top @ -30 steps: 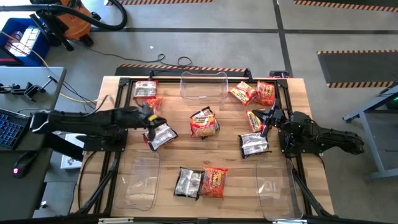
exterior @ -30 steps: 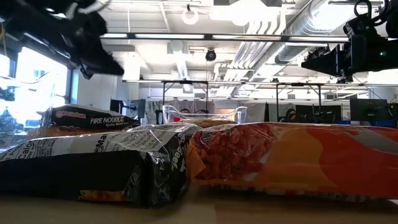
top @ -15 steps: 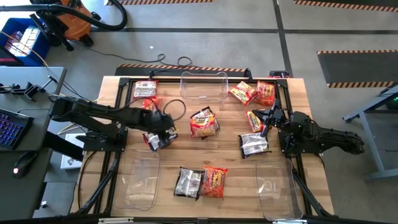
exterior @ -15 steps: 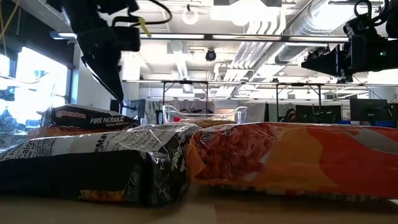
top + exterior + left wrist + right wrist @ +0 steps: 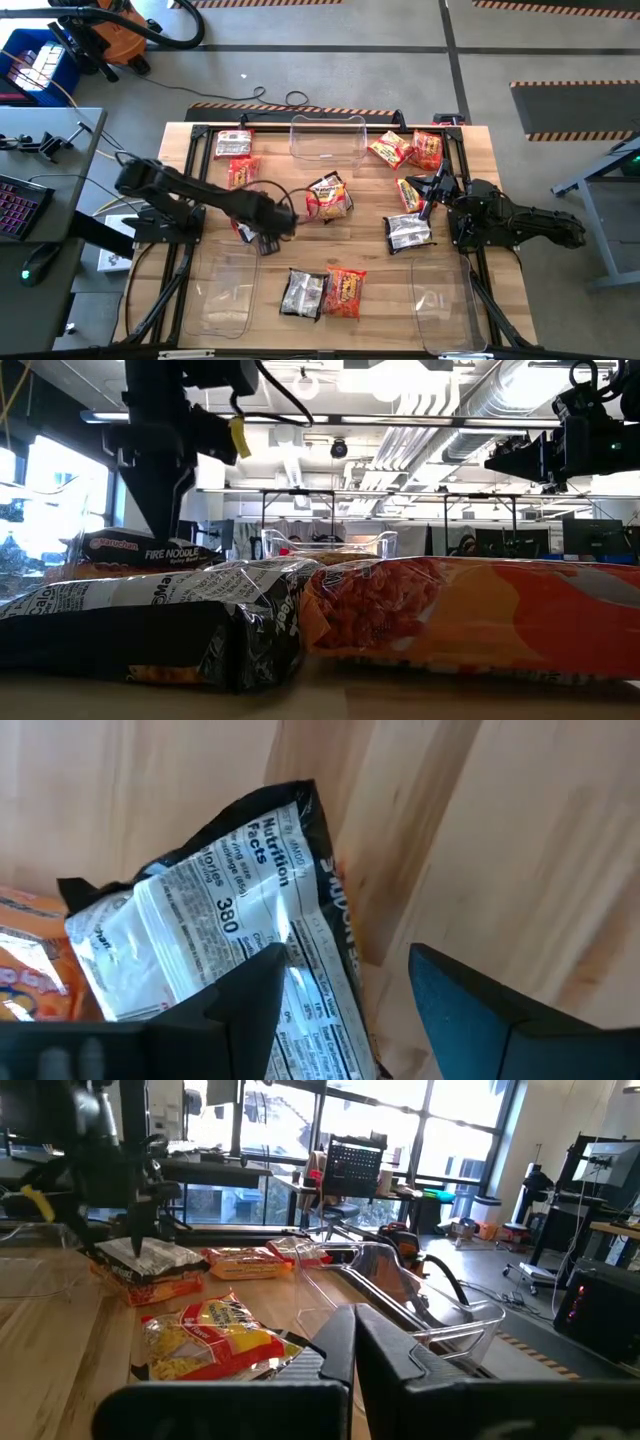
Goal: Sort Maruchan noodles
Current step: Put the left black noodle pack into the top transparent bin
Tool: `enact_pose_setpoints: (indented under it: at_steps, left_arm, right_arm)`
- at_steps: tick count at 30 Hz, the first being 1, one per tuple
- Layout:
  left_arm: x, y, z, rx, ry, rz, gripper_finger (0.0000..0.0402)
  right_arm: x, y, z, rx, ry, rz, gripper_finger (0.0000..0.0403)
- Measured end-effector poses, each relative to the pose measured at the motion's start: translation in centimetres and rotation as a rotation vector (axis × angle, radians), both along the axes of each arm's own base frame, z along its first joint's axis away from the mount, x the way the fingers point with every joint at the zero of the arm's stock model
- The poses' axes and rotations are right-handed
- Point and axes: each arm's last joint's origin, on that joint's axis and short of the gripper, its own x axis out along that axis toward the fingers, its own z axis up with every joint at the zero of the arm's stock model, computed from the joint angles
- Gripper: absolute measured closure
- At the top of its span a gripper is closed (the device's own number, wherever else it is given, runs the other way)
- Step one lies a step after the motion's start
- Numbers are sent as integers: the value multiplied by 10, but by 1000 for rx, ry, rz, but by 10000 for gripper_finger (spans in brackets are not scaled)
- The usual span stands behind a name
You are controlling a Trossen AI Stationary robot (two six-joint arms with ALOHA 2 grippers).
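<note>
- The wooden desk (image 5: pixel 370 250) fills the frame's centre, noodle packets scattered across it.
- A clear bin (image 5: pixel 327 138) sits at upper centre.
- The left tool (image 5: pixel 266 241), released, hangs over a black-silver packet (image 5: pixel 215 935), left of centre.
- The right tool (image 5: pixel 428 199), clenched, waits at right.

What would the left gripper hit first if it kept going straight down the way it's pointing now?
Most likely the black-silver noodle packet lying on the table: the left gripper points down at it, fingers open around its edge. The gap to it is unclear.
</note>
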Motion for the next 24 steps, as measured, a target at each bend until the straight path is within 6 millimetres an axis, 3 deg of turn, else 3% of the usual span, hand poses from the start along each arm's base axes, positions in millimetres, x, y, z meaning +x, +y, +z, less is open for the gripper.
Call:
enact_pose_setpoints:
  at_steps: [12,16,24]
  left_arm:
    - [3,-10,-27,186,132,69,213]
    - [-3,-7,-26,211,176,113,258]
    - [-3,-6,-21,151,224,135,388]
  right_arm:
    - [0,0,0,0,0,0,403]
    - [0,0,0,0,0,0,403]
    - [0,0,0,0,0,0,403]
